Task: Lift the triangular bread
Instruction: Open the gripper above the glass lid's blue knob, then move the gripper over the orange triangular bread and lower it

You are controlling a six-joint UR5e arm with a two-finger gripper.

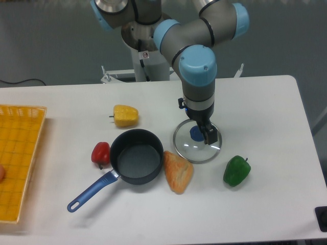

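The triangular bread (177,172) is a golden orange-tan wedge lying on the white table, touching the right side of the dark pot (136,155). My gripper (206,135) hangs above the glass lid (197,144), up and to the right of the bread and apart from it. Its dark fingers point down over the lid's blue knob. From this angle I cannot make out the gap between the fingers. Nothing shows between them.
A yellow bell pepper (125,116) lies behind the pot, a red pepper (100,152) at its left, a green pepper (236,170) right of the bread. The pot's blue handle (92,191) points front-left. A yellow basket (18,158) sits at the left edge.
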